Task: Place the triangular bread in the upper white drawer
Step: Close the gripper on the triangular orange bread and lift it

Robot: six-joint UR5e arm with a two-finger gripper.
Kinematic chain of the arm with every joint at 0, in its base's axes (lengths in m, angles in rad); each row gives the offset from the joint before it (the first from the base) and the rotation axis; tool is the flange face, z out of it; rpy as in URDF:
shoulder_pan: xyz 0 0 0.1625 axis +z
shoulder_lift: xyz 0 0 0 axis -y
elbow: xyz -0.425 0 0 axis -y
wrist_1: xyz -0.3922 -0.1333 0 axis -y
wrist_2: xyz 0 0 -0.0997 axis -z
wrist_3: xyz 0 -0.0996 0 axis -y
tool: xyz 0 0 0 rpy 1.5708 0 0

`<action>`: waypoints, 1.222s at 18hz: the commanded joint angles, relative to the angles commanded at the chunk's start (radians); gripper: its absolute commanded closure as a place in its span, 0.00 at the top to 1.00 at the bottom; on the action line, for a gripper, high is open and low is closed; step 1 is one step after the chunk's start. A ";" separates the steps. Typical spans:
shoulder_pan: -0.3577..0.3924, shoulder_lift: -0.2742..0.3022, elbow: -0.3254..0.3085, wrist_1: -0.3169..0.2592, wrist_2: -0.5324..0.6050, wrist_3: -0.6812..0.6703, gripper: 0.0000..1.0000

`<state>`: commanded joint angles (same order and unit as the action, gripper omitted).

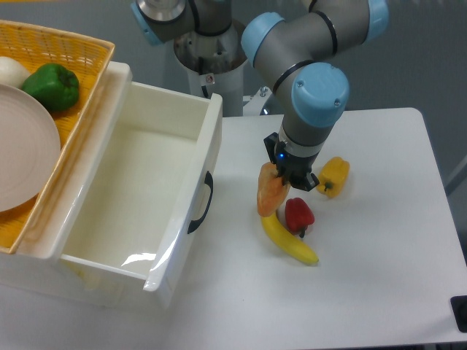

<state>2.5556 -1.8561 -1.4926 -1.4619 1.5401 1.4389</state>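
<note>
My claw [281,177] grips the bread [268,191] by its upper end, fingers closed on it. It looks light, soft and squashable, so a gentle pinch should suit.

drawer [146,175] open-topped; basket [73,55] overhangs left rim

Gripper [286,175] fingertips hidden behind triangular bread [268,191]; closure not verifiable. Yellow woven basket [69,45] and white plate [25,149] cut off at left edge. Arm cropped at top.
</note>
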 joint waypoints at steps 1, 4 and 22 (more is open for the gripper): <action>-0.003 0.002 -0.006 0.002 0.002 0.000 0.06; 0.002 0.002 0.006 0.000 -0.005 -0.009 0.06; 0.002 0.003 0.069 -0.003 -0.052 -0.141 0.06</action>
<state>2.5571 -1.8530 -1.4236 -1.4649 1.4880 1.2978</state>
